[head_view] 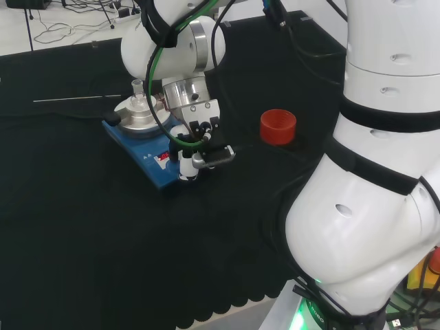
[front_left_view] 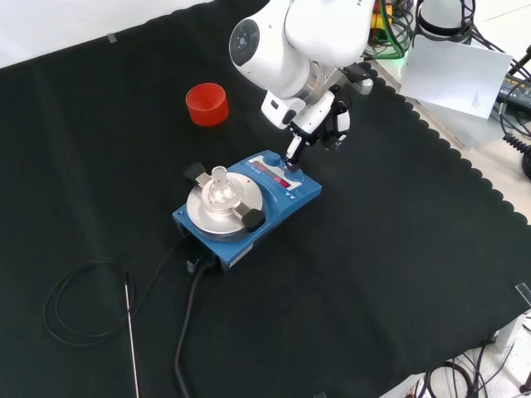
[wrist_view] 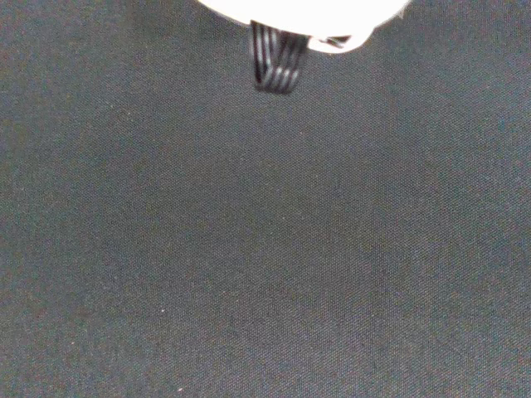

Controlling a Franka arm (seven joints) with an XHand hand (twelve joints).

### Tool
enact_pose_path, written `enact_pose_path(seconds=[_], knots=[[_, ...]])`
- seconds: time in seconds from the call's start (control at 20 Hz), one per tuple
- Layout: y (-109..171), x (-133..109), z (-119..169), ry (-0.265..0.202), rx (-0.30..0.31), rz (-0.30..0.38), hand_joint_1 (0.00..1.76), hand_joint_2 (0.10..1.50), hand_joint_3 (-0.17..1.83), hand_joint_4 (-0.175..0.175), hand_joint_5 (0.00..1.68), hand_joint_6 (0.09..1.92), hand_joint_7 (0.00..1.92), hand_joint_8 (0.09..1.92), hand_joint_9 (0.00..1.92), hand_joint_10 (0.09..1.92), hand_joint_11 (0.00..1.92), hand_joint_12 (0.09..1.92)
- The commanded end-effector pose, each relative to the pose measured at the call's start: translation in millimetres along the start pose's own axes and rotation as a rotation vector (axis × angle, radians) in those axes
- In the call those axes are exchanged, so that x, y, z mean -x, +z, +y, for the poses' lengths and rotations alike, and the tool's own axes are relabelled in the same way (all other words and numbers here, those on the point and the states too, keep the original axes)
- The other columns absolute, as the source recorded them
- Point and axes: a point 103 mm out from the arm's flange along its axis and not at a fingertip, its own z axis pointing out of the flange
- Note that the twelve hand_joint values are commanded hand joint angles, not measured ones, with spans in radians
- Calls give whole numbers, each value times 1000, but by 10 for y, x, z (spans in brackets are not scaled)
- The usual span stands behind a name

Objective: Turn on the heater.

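On black cloth (front_left_view: 390, 274), near bench centre: blue heater (front_left_view: 249, 203) with round metal plate (front_left_view: 217, 217), small clear flask (front_left_view: 219, 181) upright on plate, held between two black clamps (front_left_view: 253, 219). Front panel of heater (head_view: 159, 163) with red display strip (front_left_view: 274, 174), facing the arm in head view.

Directly above panel edge: hand (head_view: 199, 141), black and white, at end of white arm (front_left_view: 286, 41). One finger (front_left_view: 292, 151) extended downward, tip at or just touching the panel top near the red strip in front view; contact not certain. Remaining fingers curled back toward palm, holding nothing; one black-padded finger (head_view: 213, 158) jutting sideways, to the right in head view. In head view, hand at right end of heater, overlapping its near corner; flask and plate just left of hand. In front view, hand at upper right of heater, flask and plate lower left of it, apart from fingers.

Beside heater: red ribbed ring (front_left_view: 207, 104), well apart from hand, right of heater in head view (head_view: 278, 126), upper left of it in front view. Black cable (front_left_view: 187, 332) leaving heater's rear; thin metal rod (front_left_view: 130, 340) lying on cloth next to a looped black wire (front_left_view: 66, 307).

Wrist view: cloth (wrist_view: 265, 249) under camera, with ribbed black finger part (wrist_view: 276, 58) below blurred white part of hand.
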Motion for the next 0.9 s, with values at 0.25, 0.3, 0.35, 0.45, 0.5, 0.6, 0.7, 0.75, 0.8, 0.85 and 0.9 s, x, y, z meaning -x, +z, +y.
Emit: enact_pose_path(seconds=[0.25, 0.3, 0.35, 0.45, 0.5, 0.6, 0.7, 0.75, 0.8, 0.85, 0.9], knots=[[11, -9, 33, 1, -5, -2, 1391, 696, 968, -40, 232, 574, 1482, 1502, 1602, 1379, 1204, 1261], [9, -9, 32, 2, -5, -2, 1391, 696, 968, -40, 232, 572, 1481, 1502, 1601, 1379, 1204, 1262], [10, -8, 32, 3, -7, -3, 1391, 696, 968, -40, 233, 571, 1481, 1502, 1601, 1379, 1204, 1262], [14, -7, 36, 5, -11, -3, 1391, 696, 968, -40, 234, 569, 1481, 1502, 1601, 1379, 1204, 1262], [18, -6, 40, 5, -12, -2, 1391, 696, 968, -40, 235, 567, 1481, 1502, 1601, 1379, 1204, 1262], [18, -3, 40, 5, -14, -3, 1391, 696, 969, -40, 237, 566, 1480, 1502, 1601, 1379, 1204, 1262], [14, -5, 38, 4, -10, -3, 1391, 696, 969, -40, 240, 566, 1480, 1502, 1601, 1380, 1204, 1262], [11, -6, 36, 4, -8, -3, 1391, 696, 969, -40, 241, 566, 1480, 1502, 1601, 1380, 1204, 1262], [8, -7, 33, 4, -6, -3, 1391, 696, 969, -40, 242, 566, 1480, 1502, 1601, 1380, 1204, 1262], [0, -9, 27, 3, -5, -3, 1391, 696, 969, -40, 243, 566, 1480, 1502, 1600, 1380, 1204, 1262], [-8, -11, 23, 3, -5, -3, 1391, 696, 969, -40, 244, 566, 1480, 1502, 1600, 1379, 1204, 1262]])
